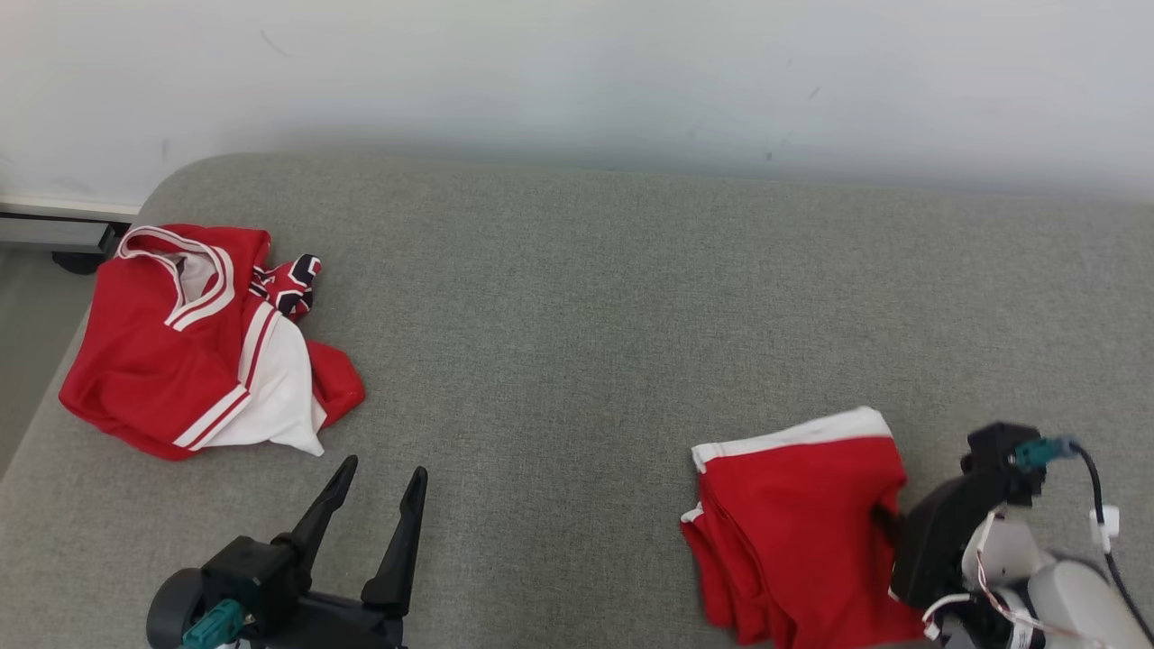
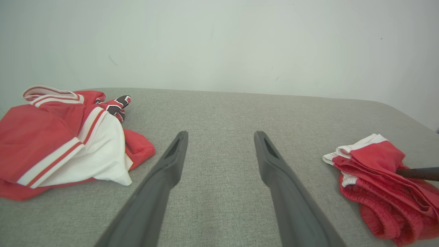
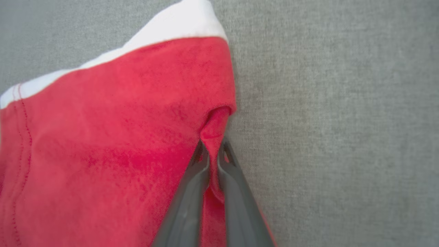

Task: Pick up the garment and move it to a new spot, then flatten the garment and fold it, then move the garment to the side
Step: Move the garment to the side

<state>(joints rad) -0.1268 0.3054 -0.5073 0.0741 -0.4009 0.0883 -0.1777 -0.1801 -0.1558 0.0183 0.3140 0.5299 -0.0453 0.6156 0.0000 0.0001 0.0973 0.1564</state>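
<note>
The garment [image 1: 798,523] is red with a white band along its far edge. It lies folded in layers on the grey cushion, at the lower right of the head view. My right gripper [image 3: 213,148] is shut on a pinched ridge of red cloth at the garment's right edge. In the left wrist view the garment [image 2: 377,178] sits at the far right, with a dark finger of the right gripper [image 2: 416,173] reaching into it. My left gripper [image 1: 383,470] hovers open at the lower left over bare cushion, its fingers [image 2: 171,164] spread wide and holding nothing.
A crumpled red and white jersey [image 1: 198,347] lies at the cushion's left end, near the edge. The grey cushion [image 1: 577,342] stretches between the two garments. A pale wall [image 1: 577,81] runs behind, and the floor [image 1: 27,315] drops off at the far left.
</note>
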